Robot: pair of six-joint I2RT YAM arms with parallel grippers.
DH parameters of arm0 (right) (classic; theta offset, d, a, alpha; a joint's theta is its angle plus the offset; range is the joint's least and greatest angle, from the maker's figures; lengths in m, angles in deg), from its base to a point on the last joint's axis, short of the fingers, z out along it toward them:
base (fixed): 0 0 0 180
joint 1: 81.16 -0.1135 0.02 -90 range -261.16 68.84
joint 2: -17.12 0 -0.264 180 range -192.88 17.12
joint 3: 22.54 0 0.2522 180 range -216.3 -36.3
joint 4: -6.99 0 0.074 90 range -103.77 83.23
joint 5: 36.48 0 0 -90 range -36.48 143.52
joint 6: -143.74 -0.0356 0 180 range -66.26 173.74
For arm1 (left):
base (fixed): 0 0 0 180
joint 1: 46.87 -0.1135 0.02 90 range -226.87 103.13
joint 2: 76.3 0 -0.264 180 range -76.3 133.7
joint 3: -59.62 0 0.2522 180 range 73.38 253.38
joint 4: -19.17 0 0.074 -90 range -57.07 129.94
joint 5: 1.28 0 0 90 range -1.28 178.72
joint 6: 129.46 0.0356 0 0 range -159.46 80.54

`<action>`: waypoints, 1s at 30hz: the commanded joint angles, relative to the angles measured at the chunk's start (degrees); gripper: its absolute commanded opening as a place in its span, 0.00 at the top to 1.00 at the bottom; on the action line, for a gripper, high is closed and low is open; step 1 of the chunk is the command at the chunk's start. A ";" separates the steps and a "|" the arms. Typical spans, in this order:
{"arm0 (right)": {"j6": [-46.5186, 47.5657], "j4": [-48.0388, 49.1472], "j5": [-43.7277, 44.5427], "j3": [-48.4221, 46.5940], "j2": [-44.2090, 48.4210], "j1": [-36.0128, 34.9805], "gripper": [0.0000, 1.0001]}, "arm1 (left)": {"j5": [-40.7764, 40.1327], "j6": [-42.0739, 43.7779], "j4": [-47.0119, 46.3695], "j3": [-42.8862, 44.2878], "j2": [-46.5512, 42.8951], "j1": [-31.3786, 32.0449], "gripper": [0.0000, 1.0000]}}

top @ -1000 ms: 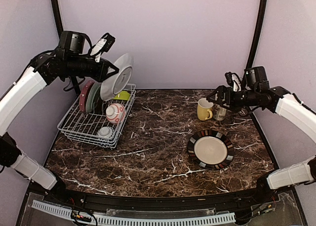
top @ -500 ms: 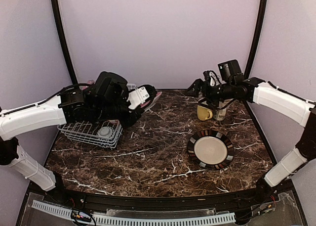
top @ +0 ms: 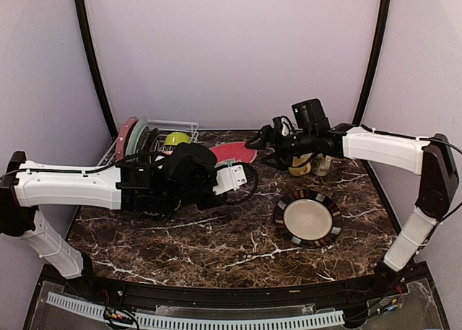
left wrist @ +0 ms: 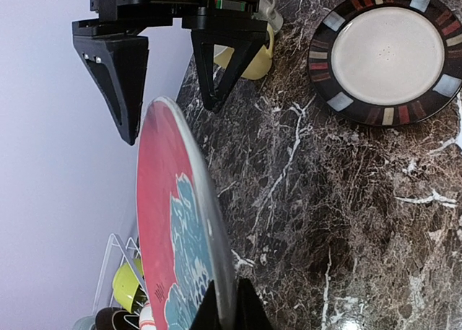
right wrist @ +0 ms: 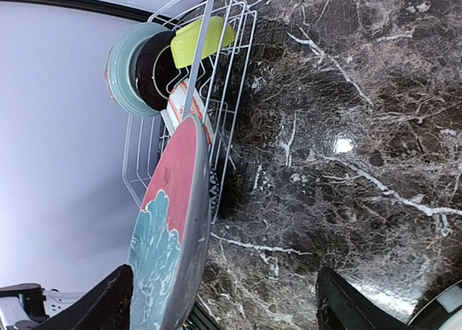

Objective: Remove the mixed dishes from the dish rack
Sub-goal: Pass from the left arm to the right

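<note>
The red floral plate (left wrist: 172, 225), red with a teal-and-white flower and a pale rim, is clear of the rack. It is pinched by its rim in the left tool (left wrist: 224, 307) and lies close to level above the worktop (top: 216, 236), between the rack and the yellow mug. The dish rack (top: 182, 123), a white wire basket, sits at the back left. Standing on edge in it are a red-rimmed plate (top: 125, 136), a pale green plate (top: 137, 133) and a dark dish (right wrist: 153, 70), with the lime-green bowl (top: 177, 138) beside them. The black plate (top: 308, 219), striped at the rim and cream in the centre, lies flat at the front right. The yellow mug (left wrist: 254, 61) stands at the back right with the clear glass (top: 322, 165) just beside it.
</note>
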 commanded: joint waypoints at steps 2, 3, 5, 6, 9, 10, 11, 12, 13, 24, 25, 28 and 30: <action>-3.13 7.21 -2.89 0.64 -2.15 -0.89 0.21 | -6.66 5.22 -9.23 0.83 -0.42 0.62 0.99; -3.47 7.51 -3.30 0.41 -2.64 -1.08 0.24 | -6.74 5.42 -9.23 0.81 0.10 0.73 0.99; -4.09 7.96 -4.46 -0.46 -3.74 -1.67 0.31 | -7.31 6.32 -9.44 0.84 0.88 1.01 0.99; -4.31 7.95 -4.71 -0.93 -4.34 -1.89 0.32 | -8.14 6.80 -9.47 0.80 1.19 1.15 0.99; -4.89 8.03 -5.34 -1.89 -5.57 -2.40 0.35 | -9.75 8.27 -9.50 0.83 2.58 1.60 0.99; -5.03 8.13 -5.47 -2.03 -5.83 -2.44 0.37 | -10.39 8.98 -9.50 0.80 2.78 1.81 0.99; -5.25 8.24 -5.60 -2.12 -6.10 -2.52 0.39 | -10.68 9.55 -10.59 0.79 3.25 1.94 0.99; -5.38 8.45 -5.69 -2.13 -6.27 -2.50 0.41 | -11.22 9.83 -10.79 0.79 3.63 2.16 0.99; -5.60 8.70 -5.78 -2.09 -6.46 -2.61 0.44 | -11.48 10.27 -11.07 0.79 3.79 2.25 0.99; -7.02 11.34 -3.19 1.38 -3.79 -2.75 1.00 | -12.80 9.77 -8.64 2.10 5.48 3.05 0.99; -6.81 12.39 -2.37 1.92 -2.97 -2.73 1.00 | -12.69 8.83 -8.19 2.46 5.38 3.05 0.99; -6.00 13.07 0.08 3.47 -0.45 -2.66 1.00 | -10.85 5.39 -4.88 3.41 4.71 3.05 0.93; -5.44 13.53 1.23 4.78 1.79 -2.41 1.00 | -8.58 2.78 -2.47 4.28 3.81 3.05 0.73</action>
